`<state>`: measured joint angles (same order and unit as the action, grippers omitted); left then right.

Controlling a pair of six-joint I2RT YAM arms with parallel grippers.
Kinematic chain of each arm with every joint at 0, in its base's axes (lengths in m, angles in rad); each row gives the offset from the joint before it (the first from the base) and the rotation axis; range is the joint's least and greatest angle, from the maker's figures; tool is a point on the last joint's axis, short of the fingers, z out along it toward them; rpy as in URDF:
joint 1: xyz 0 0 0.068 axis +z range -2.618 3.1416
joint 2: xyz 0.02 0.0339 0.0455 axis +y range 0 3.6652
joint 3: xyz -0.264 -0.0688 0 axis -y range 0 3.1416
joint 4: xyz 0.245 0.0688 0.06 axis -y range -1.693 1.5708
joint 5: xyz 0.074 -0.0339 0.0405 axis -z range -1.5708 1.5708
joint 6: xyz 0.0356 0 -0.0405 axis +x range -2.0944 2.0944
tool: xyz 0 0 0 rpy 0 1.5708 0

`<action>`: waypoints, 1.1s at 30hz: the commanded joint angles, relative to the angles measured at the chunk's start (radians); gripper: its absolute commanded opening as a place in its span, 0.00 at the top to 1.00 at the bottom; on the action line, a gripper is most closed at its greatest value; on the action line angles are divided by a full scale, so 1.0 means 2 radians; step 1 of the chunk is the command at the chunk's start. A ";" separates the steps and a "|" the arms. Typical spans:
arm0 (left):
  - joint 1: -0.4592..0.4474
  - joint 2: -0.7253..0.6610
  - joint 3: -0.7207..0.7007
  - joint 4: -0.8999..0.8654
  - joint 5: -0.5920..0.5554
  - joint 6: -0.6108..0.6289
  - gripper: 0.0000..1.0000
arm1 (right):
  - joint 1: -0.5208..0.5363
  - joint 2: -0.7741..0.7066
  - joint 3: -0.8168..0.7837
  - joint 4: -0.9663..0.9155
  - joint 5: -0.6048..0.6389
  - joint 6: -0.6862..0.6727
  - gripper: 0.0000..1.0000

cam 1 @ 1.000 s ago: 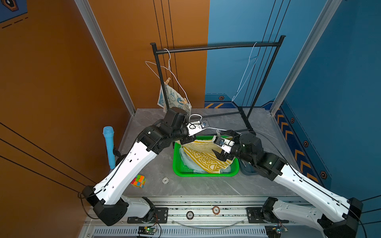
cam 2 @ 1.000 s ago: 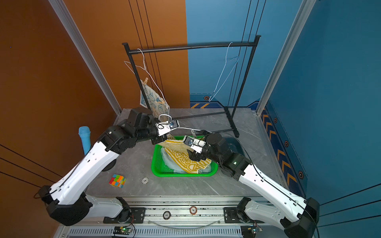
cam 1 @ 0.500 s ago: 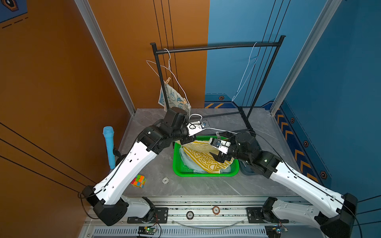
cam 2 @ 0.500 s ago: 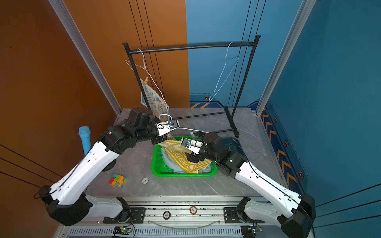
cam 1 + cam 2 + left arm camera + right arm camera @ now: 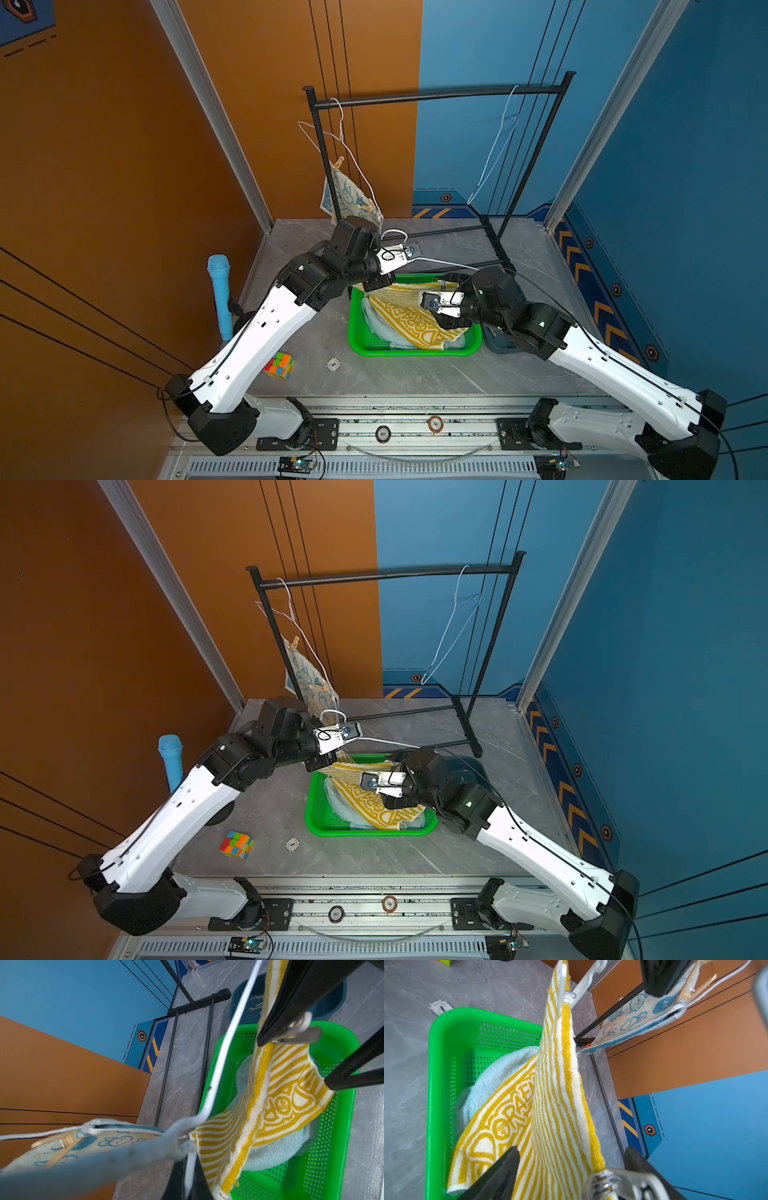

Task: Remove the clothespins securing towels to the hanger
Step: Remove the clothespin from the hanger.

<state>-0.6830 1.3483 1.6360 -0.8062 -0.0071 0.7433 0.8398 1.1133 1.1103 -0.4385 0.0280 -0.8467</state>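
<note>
My right gripper (image 5: 571, 1152) has its fingers wide around a pale clip (image 5: 610, 1182) on the yellow striped towel (image 5: 554, 1084), and I judge it is not yet squeezing. My left gripper (image 5: 190, 1176) is clamped on the white wire hanger (image 5: 228, 1043). The blue-green towel (image 5: 374, 328) lies free in the green basket (image 5: 411, 354). Left to do are this towel's second clip (image 5: 563, 985) and the bunny towel (image 5: 347, 195) with its two wooden clothespins (image 5: 338, 160). The left fingertips are in view.

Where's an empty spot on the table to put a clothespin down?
The bare gray table in front of the green basket, past the white chip, is free. So is the back corner between the rack's foot and the blue wall. The basket is crowded: towels fill it, and a hanger crosses above it.
</note>
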 commanded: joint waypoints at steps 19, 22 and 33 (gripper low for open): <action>0.001 -0.014 -0.011 0.004 0.012 0.003 1.00 | 0.007 0.016 0.051 -0.067 0.043 -0.065 0.55; 0.001 -0.015 -0.011 0.004 0.012 0.003 1.00 | 0.007 0.017 0.051 -0.069 0.044 -0.066 0.57; 0.001 -0.015 -0.012 0.004 0.012 0.003 1.00 | 0.008 0.017 0.059 -0.075 0.036 -0.062 0.73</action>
<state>-0.6819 1.3479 1.6173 -0.8070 -0.0067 0.7433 0.8486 1.1439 1.1927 -0.5472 0.1093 -0.9710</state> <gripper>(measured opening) 0.057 0.289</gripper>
